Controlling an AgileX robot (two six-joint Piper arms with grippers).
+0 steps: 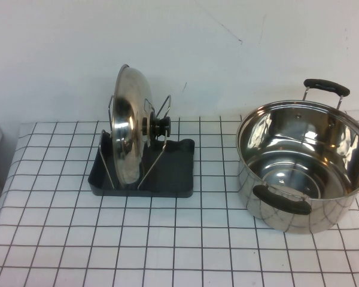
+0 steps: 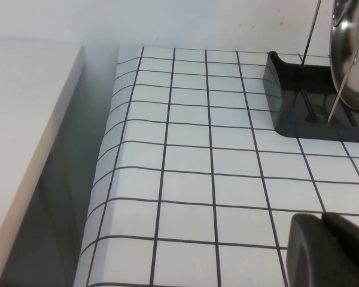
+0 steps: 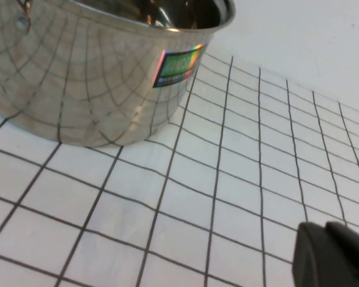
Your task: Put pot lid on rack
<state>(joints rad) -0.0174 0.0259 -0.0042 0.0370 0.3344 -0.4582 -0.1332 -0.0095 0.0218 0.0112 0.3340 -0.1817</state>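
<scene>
The pot lid (image 1: pixel 128 128) stands on edge in the rack (image 1: pixel 173 173), held between its silver wire loops, with its black knob (image 1: pixel 161 127) facing right. The left wrist view shows the rack's corner (image 2: pixel 287 113) and the lid's rim (image 2: pixel 350 54). My left gripper (image 2: pixel 322 218) is shut and empty, low over the tablecloth, well short of the rack. My right gripper (image 3: pixel 325 226) is shut and empty over the tablecloth, beside the pot. Neither gripper shows in the high view.
A deep steel pot (image 1: pixel 305 179) with two black handles stands at the right, without its lid; it also shows in the right wrist view (image 3: pixel 90 78). The checked tablecloth (image 1: pixel 167 251) drops off at the table's left edge (image 2: pixel 102 179), beside a white surface (image 2: pixel 24 119).
</scene>
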